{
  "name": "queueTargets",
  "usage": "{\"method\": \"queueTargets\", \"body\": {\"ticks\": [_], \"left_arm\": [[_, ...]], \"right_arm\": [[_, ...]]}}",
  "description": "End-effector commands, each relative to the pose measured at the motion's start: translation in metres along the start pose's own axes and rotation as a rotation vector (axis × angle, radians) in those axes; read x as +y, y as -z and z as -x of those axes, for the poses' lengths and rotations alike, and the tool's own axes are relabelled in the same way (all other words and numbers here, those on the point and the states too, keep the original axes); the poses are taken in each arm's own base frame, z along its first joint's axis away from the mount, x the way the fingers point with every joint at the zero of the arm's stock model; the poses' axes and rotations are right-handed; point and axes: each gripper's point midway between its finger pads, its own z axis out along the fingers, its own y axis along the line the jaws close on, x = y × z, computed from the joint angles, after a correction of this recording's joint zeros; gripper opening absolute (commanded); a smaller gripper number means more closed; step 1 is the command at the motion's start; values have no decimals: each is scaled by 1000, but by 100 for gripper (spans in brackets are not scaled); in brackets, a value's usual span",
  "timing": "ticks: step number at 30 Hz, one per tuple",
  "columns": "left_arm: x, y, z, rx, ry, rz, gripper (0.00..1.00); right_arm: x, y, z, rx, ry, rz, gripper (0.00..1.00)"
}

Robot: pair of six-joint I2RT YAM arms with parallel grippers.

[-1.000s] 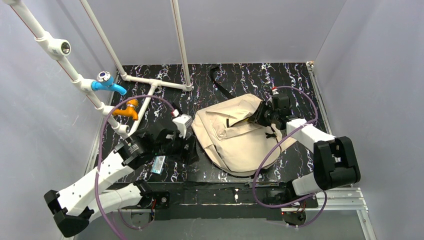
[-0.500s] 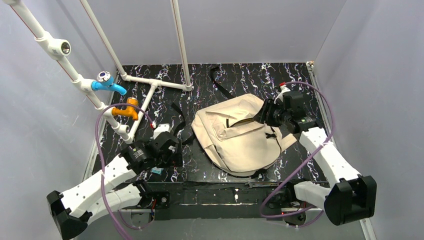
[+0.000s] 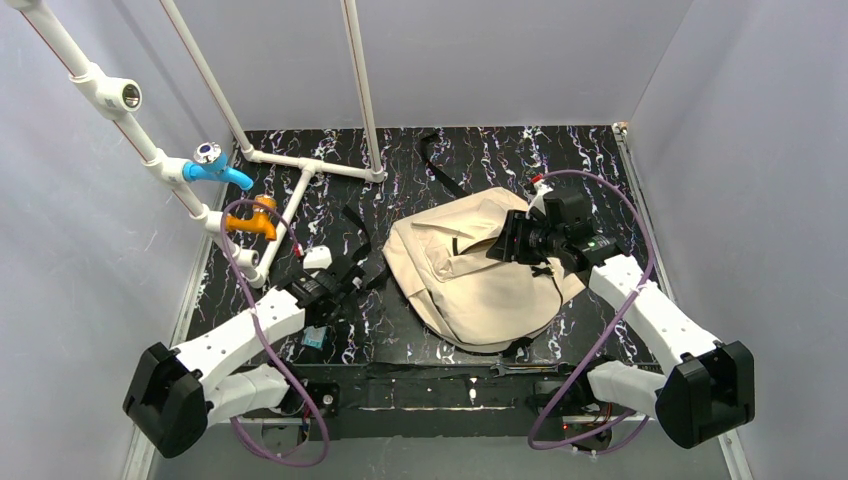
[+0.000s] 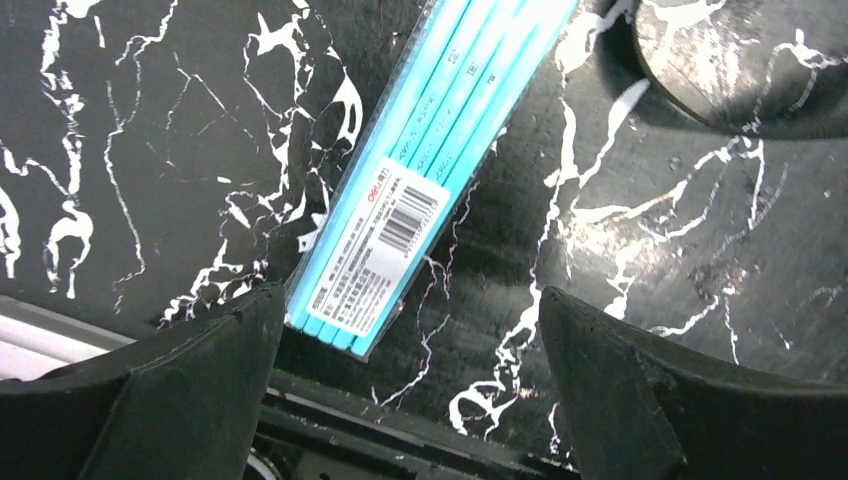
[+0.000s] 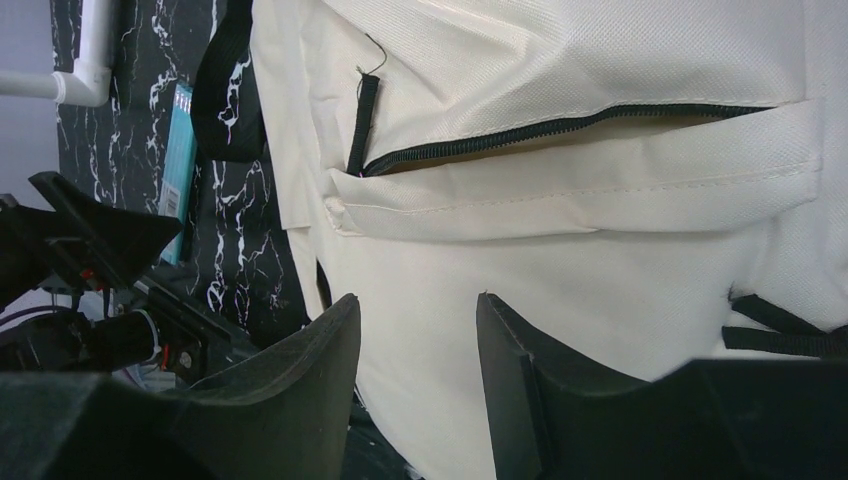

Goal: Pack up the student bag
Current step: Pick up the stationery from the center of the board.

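The student bag (image 3: 470, 275) lies flat in the middle of the black marbled table, beige, with its front pocket zipper (image 5: 560, 125) partly open. My right gripper (image 5: 412, 300) hovers over the bag's right part, open, with only beige fabric (image 5: 600, 280) behind its fingers. A flat teal pack of pencils with a white barcode label (image 4: 400, 200) lies on the table near the front left (image 3: 315, 338). My left gripper (image 4: 410, 293) stands wide open just above it, the pack's end close to the left finger (image 4: 200, 370), touching neither finger.
A white pipe frame (image 3: 300, 165) with a blue fitting (image 3: 215, 170) and an orange fitting (image 3: 255, 222) stands at the back left. Black webbing straps (image 3: 440, 165) trail from the bag toward the back and left. A dark rail (image 3: 430, 385) borders the near edge. Grey walls enclose the table.
The left arm has pulled back toward the near left and come down over the teal pack, its jaws widening. The right gripper opened and rose slightly over the bag.
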Motion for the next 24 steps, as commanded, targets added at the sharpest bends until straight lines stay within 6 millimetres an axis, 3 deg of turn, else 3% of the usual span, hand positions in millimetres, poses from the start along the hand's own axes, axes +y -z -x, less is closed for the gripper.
{"method": "queueTargets", "body": {"ticks": [1, 8, 14, 19, 22, 24], "left_arm": [[-13, -17, 2, 35, 15, -63, 98], [-16, -38, -13, 181, -19, 24, 98], [-19, -40, -18, 213, -32, 15, 98], [-37, -36, -30, 277, -25, -88, 94], [-57, -22, -32, 305, -5, -230, 90], [-59, -14, -28, 286, 7, -271, 87]], "right_arm": [[8, 1, 5, -33, 42, 45, 54], [7, 8, 1, -36, 74, 44, 54], [6, 10, 0, -37, 83, 47, 55], [8, 8, -1, -34, 77, 59, 55], [9, 8, -1, -35, 74, 62, 55], [8, 7, -1, -36, 74, 62, 55]]}}
